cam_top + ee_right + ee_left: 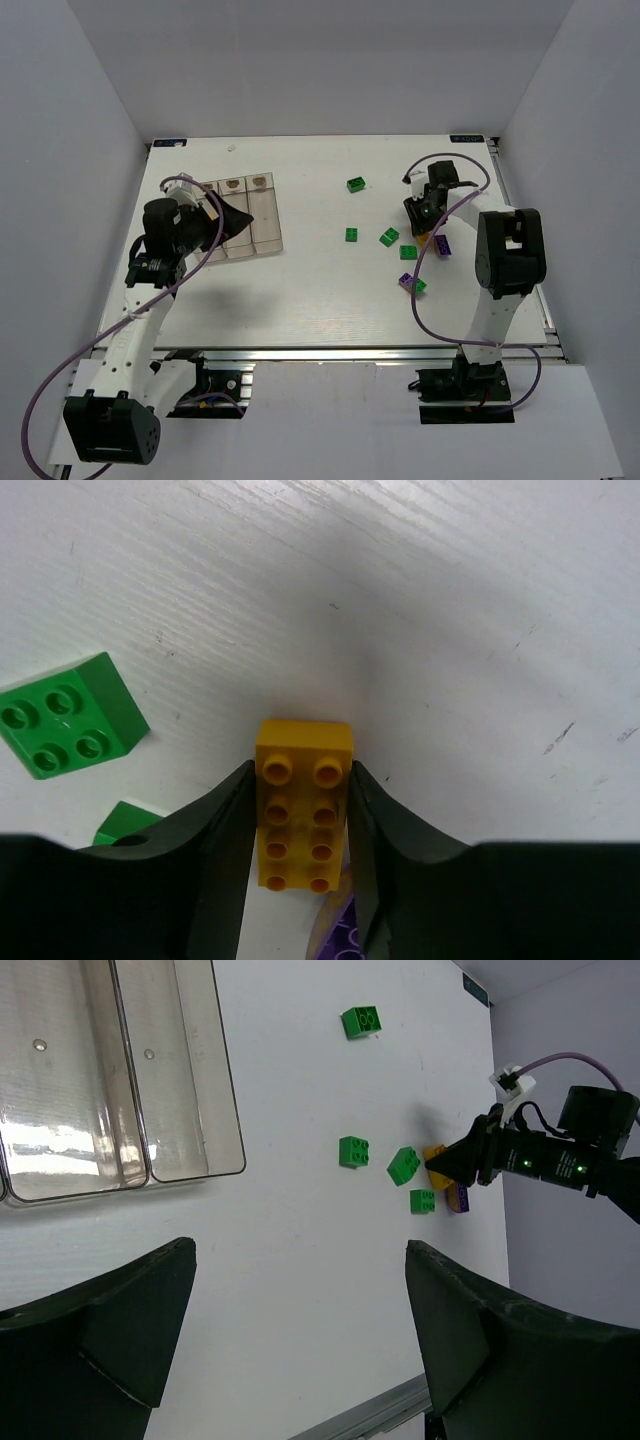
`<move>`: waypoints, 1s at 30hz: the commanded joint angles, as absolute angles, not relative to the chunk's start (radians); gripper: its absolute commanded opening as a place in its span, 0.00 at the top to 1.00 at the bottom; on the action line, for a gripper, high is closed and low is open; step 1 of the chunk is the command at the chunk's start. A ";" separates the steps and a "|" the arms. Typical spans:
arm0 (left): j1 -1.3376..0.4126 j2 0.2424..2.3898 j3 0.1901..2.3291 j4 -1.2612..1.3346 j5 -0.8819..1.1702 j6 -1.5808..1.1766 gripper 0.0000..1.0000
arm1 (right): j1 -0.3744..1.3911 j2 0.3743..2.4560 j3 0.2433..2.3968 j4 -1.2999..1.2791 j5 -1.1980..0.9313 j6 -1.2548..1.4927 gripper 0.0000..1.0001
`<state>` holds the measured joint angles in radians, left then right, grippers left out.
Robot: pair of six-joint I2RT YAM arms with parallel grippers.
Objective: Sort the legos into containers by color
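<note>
Yellow plastic, hard, light and glossy: the right claw is clamped on the long smooth sides of the yellow brick. That is likely the surest hold, since the studded top offers little purchase and the piece could skid on the white table. Counted from the near edge, one purple brick touches a green brick. Beyond, at two o'clock of the table, lie the single yellow, a second purple and three more greens. Farthest, a fifth green brick sits alone. At ten o'clock, the left claw hangs spread wide and empty over the clear tray of three bins.
</note>
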<state>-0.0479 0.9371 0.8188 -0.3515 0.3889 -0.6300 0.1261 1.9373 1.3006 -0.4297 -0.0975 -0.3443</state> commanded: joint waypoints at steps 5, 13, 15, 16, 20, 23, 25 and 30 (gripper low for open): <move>-0.049 0.871 0.808 -0.364 0.425 -0.620 0.04 | 0.149 1.931 1.491 -0.520 -0.231 -0.445 0.96; -0.040 0.724 0.769 -0.305 0.422 -0.655 0.03 | 0.309 1.989 1.863 -0.623 -0.708 -0.539 0.99; -0.040 0.697 0.759 -0.285 0.410 -0.669 0.03 | 0.372 2.020 1.916 -0.612 -0.773 -0.503 0.99; -0.040 0.681 0.755 -0.269 0.405 -0.676 0.03 | 0.420 2.051 1.940 -0.577 -0.817 -0.479 0.99; -0.040 0.621 0.765 -0.252 0.384 -0.689 0.03 | 0.557 2.109 2.000 -0.364 -0.841 -0.291 1.00; -0.040 0.594 0.787 -0.264 0.368 -0.698 0.03 | 0.649 2.173 2.045 -0.122 -0.810 -0.064 1.00; -0.040 0.574 0.798 -0.284 0.364 -0.704 0.03 | 0.710 2.256 2.092 -0.017 -0.798 0.073 1.00; -0.040 0.523 0.844 -0.370 0.333 -0.700 0.03 | 0.813 2.413 2.241 0.288 -0.726 0.389 1.00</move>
<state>-0.0471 0.5579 0.7879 -0.3168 0.3626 -0.6968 0.7845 2.3875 2.1571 0.0017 -0.7563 0.1238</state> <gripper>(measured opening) 0.973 0.428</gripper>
